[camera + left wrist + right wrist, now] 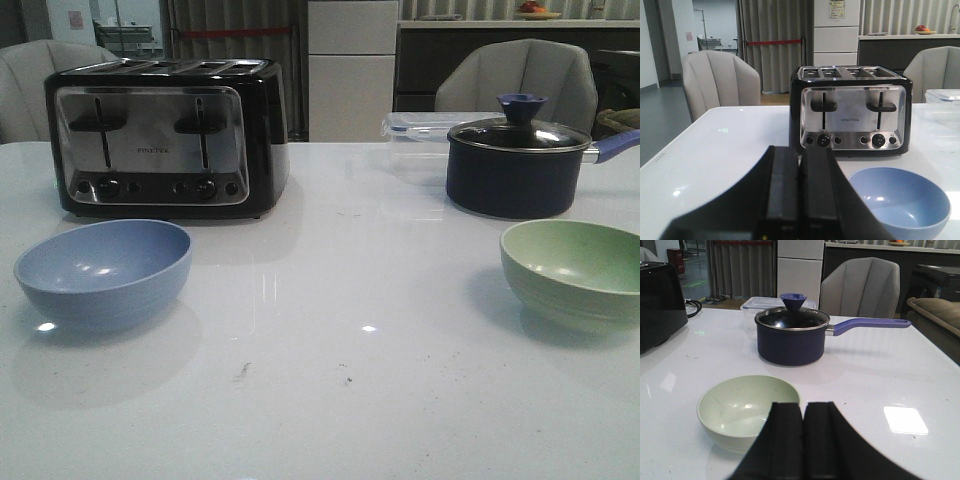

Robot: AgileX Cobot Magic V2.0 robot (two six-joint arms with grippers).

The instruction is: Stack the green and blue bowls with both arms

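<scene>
The blue bowl (104, 271) stands upright and empty on the white table at the front left; it also shows in the left wrist view (900, 202). The green bowl (573, 273) stands upright and empty at the front right; it also shows in the right wrist view (742, 410). Neither gripper shows in the front view. My left gripper (801, 155) is shut and empty, short of the blue bowl and to one side of it. My right gripper (803, 410) is shut and empty, just short of the green bowl's rim.
A black and chrome toaster (165, 135) stands behind the blue bowl. A dark navy lidded pot (515, 160) with a blue handle stands behind the green bowl, with a clear plastic box (420, 135) behind it. Grey chairs stand beyond the table's far edge.
</scene>
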